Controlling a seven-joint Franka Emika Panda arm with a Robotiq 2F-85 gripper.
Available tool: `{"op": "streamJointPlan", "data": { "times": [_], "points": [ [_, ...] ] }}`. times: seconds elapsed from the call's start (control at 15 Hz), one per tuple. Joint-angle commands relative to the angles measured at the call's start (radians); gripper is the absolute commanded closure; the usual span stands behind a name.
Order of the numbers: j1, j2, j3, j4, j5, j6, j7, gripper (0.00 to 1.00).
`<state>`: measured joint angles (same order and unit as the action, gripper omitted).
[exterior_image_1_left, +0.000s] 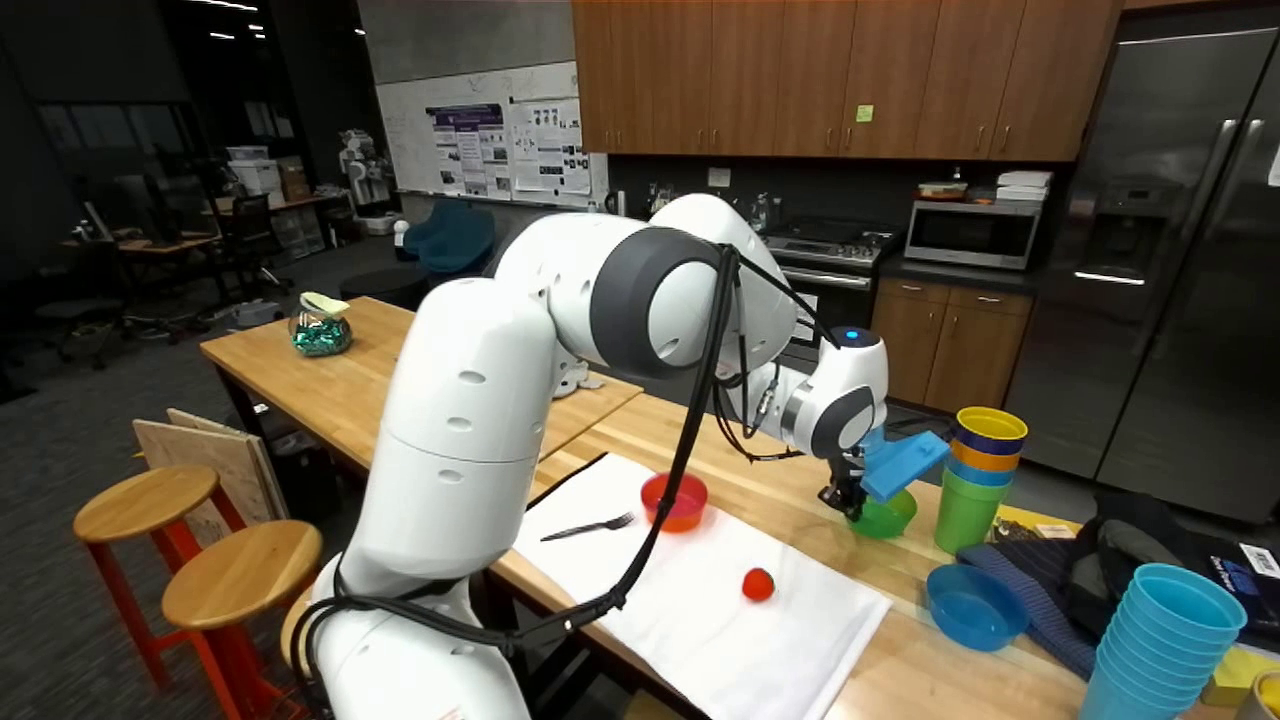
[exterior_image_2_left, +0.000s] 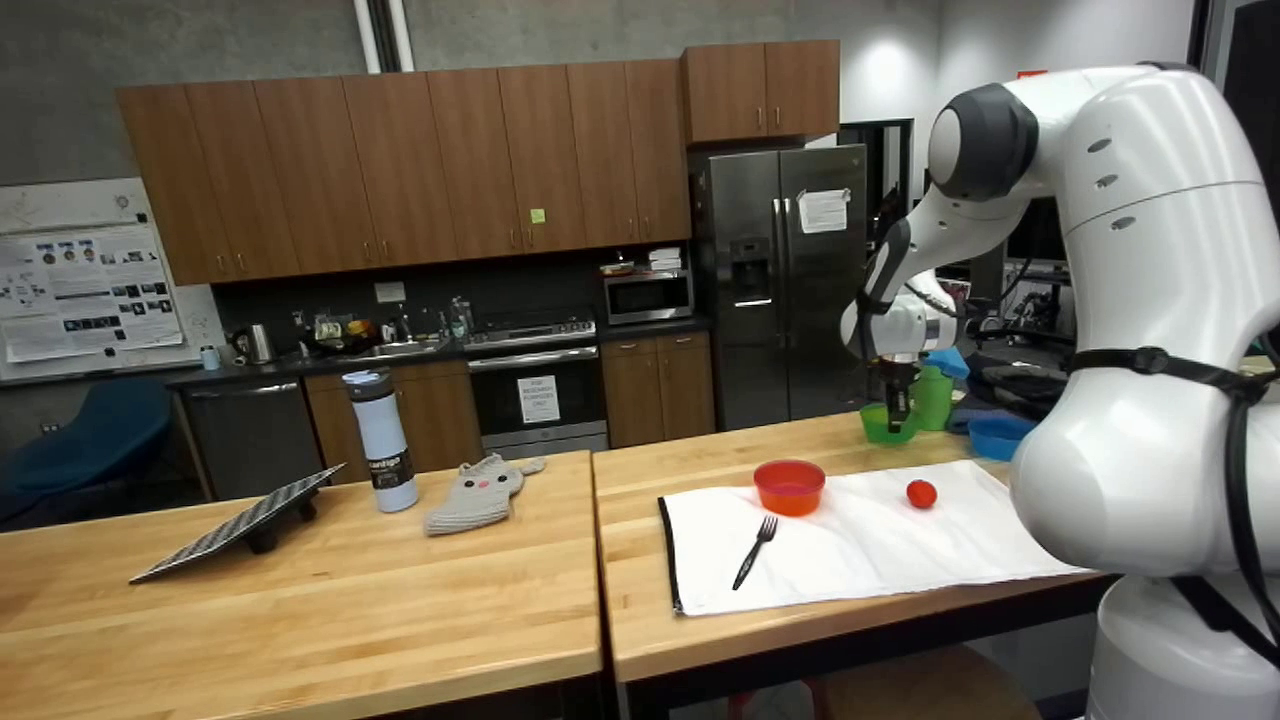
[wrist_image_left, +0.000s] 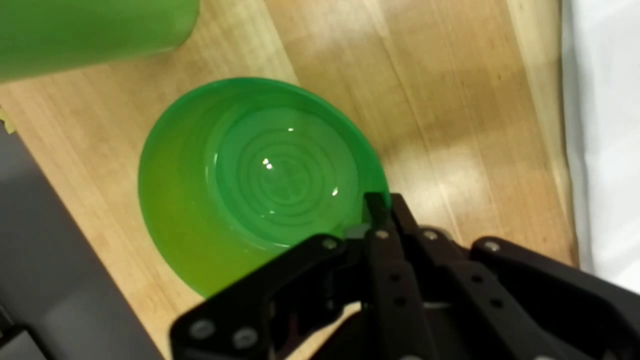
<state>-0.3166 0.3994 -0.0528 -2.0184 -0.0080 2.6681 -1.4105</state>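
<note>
My gripper (wrist_image_left: 390, 201) is closed on the near rim of a translucent green bowl (wrist_image_left: 287, 170), one fingertip inside the wall and one outside. The bowl rests upright on the wooden table and looks empty. In both exterior views the gripper (exterior_image_1_left: 842, 496) (exterior_image_2_left: 896, 400) points down at the green bowl (exterior_image_1_left: 890, 517) (exterior_image_2_left: 874, 424). Right beside the bowl stands a stack of cups, a green cup (exterior_image_1_left: 968, 512) at its bottom. A red bowl (exterior_image_1_left: 676, 508) (exterior_image_2_left: 790, 488), a black fork (exterior_image_1_left: 590, 527) (exterior_image_2_left: 756, 550) and a round red tomato-like thing (exterior_image_1_left: 758, 585) (exterior_image_2_left: 921, 493) lie on a white cloth (exterior_image_1_left: 690, 610).
A blue bowl (exterior_image_1_left: 975, 607) stands at the table's far end, near a dark bag (exterior_image_1_left: 1130, 560) and a stack of light blue cups (exterior_image_1_left: 1160, 650). On the adjoining table are a bottle (exterior_image_2_left: 383, 440), a grey knitted item (exterior_image_2_left: 478, 495) and a tilted panel (exterior_image_2_left: 240, 525).
</note>
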Motion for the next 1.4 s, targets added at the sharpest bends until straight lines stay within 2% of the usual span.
{"op": "streamJointPlan", "data": {
  "times": [0.0, 0.33, 0.73, 1.0, 1.33],
  "points": [
    [-0.005, -0.11, 0.029, -0.08, -0.004, 0.047, -0.058, 0.99],
    [-0.021, -0.247, 0.073, -0.174, 0.093, 0.095, -0.189, 0.99],
    [0.042, -0.412, 0.039, -0.275, 0.245, 0.052, -0.362, 0.99],
    [0.102, -0.511, -0.014, -0.318, 0.337, -0.116, -0.488, 0.99],
    [0.17, -0.597, -0.071, -0.365, 0.269, -0.285, -0.606, 0.99]
  ]
}}
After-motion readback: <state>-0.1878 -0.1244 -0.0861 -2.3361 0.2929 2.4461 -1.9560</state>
